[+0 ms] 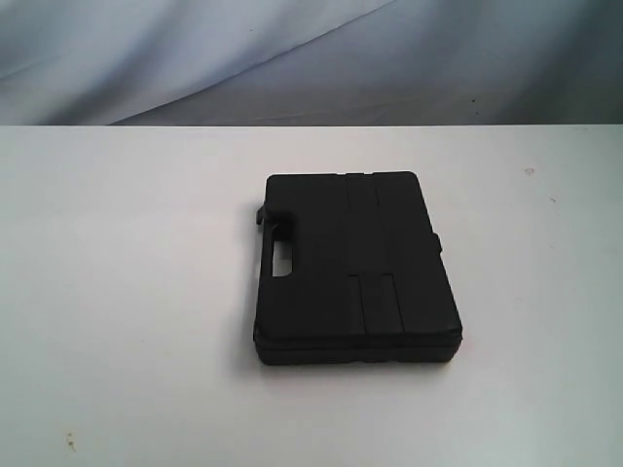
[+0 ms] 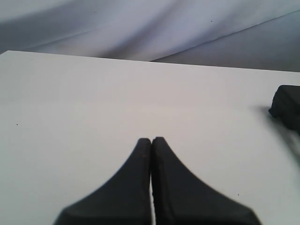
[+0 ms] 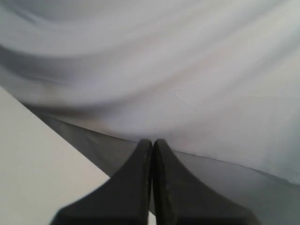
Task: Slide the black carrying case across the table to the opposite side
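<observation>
The black carrying case (image 1: 355,268) lies flat and closed near the middle of the white table (image 1: 127,292), its handle cut-out facing the left side. Neither arm shows in the exterior view. In the left wrist view my left gripper (image 2: 152,139) is shut with nothing between its fingers, held over bare table, and only a corner of the black carrying case (image 2: 287,104) shows at the frame's edge, well apart from it. My right gripper (image 3: 153,141) is shut and empty too, pointing past a corner of the table (image 3: 33,164) toward the backdrop; the case is out of that view.
A pale draped cloth (image 1: 292,58) hangs behind the table's far edge. A few small specks (image 1: 69,440) mark the tabletop. White surface stretches on both sides of the case.
</observation>
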`<state>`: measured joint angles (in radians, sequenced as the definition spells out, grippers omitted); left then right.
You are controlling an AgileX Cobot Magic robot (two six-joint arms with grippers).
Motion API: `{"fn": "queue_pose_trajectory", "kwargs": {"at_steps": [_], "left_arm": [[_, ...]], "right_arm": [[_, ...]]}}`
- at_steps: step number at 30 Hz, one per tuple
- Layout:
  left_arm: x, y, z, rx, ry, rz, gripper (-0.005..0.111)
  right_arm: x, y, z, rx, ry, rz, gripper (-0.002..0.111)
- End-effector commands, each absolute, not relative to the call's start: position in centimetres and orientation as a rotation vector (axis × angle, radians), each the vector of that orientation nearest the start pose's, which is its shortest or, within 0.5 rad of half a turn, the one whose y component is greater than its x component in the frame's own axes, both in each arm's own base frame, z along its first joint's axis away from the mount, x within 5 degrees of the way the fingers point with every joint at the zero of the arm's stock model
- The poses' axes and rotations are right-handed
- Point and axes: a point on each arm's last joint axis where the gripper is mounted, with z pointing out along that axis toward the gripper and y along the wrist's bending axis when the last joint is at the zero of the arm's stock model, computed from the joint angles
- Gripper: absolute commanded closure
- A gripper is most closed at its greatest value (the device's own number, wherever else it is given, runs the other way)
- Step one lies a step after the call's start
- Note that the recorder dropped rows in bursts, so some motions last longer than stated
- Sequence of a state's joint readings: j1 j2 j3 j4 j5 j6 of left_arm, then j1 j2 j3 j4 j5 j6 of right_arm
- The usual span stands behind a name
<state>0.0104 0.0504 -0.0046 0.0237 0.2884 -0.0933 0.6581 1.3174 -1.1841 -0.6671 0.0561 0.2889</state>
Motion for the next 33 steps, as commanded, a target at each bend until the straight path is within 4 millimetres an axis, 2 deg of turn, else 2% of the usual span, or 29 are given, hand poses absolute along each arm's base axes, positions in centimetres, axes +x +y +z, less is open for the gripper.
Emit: {"fn": "queue_pose_trajectory", "kwargs": {"at_steps": [1,6,8,11,14,15,16,21,27,33], "left_arm": [[5.8,0.1,18.5,-0.082,1.812,-0.035,0.107],[5.8,0.1,18.5,-0.082,1.812,-0.035,0.107],[5.8,0.1,18.5,-0.082,1.812,-0.035,0.107],[5.8,0.1,18.5,-0.082,1.812,-0.035,0.107],[5.8,0.1,18.5,-0.082,1.812,-0.035,0.107],[5.8,0.1,18.5,-0.082,1.812,-0.035,0.107],[5.8,0.1,18.5,-0.082,1.812,-0.035,0.107],[5.8,0.1,18.5,-0.082,1.812,-0.035,0.107],[5.8,0.1,18.5,-0.082,1.812,-0.035,0.107],[5.8,0.1,18.5,-0.082,1.812,-0.035,0.107]], "right_arm": [[24.9,16.5,39.2,-0.802,1.412,0.131,0.108],[23.4,11.5,38.4,-0.708,1.3,0.004,0.108],[21.8,8.9,38.0,-0.631,1.322,-0.041,0.108],[17.8,5.4,37.2,-0.502,1.314,-0.084,0.108],[14.1,3.6,35.4,-0.417,1.3,-0.085,0.108],[12.3,3.0,34.5,-0.384,1.279,-0.074,0.108],[11.0,2.7,33.8,-0.378,1.259,-0.074,0.108],[8.2,2.1,31.4,-0.364,1.209,-0.076,0.108],[6.9,1.7,29.5,-0.335,1.199,-0.057,0.108],[5.3,1.3,29.1,-0.312,1.15,-0.051,0.108]]}}
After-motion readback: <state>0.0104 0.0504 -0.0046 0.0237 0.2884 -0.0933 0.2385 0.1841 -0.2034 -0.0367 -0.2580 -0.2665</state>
